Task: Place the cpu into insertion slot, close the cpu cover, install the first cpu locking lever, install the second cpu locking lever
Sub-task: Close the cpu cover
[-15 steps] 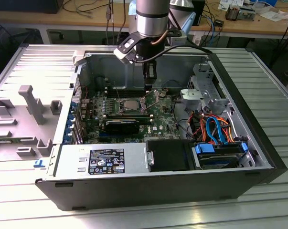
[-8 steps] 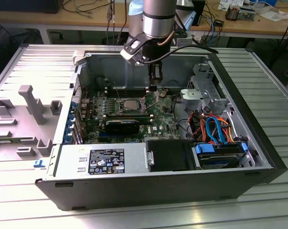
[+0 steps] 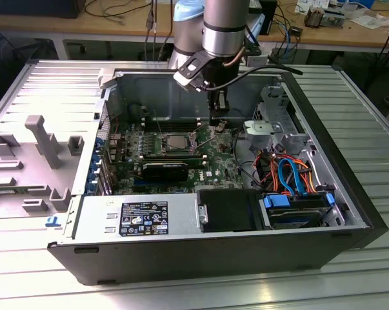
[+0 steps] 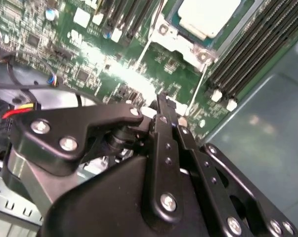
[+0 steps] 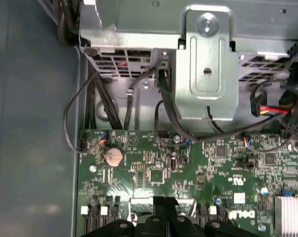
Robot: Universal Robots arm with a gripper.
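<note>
An open desktop computer case (image 3: 181, 258) lies on its side on a ribbed metal table (image 3: 375, 129), its green motherboard (image 3: 213, 155) facing up. A robot arm reaches down into the case from twelve o'clock in the exterior view, and its black gripper (image 3: 219, 117) hangs low over the board near the case's middle. The two slim fingers are drawn narrow, tips close together, with nothing visible between them. The tips do not touch the board. The cpu (image 3: 177, 140), a small square chip with a silvery-grey top, lies flat in its socket at about eight o'clock from the gripper tips in the exterior view, near but apart from them. In the second wrist view the cpu (image 4: 208, 15) sits framed by the cpu cover (image 4: 183, 44), a thin silvery plate lying down around the chip, while the gripper (image 4: 162, 101) points at the board just beside the socket's corner. Two thin wire locking levers (image 4: 148, 47) (image 4: 200, 84) stick out from the socket's end over the board, and whether they are latched cannot be told. In the exterior view a grey power supply (image 3: 136, 216) sits at six o'clock in the case, orange and blue cables (image 3: 291, 174) at four o'clock, and a grey plastic fixture (image 3: 39, 139) at nine o'clock outside it. In the first wrist view a round coin battery (image 5: 113, 157) sits on the board beyond the gripper (image 5: 163, 200).
</note>
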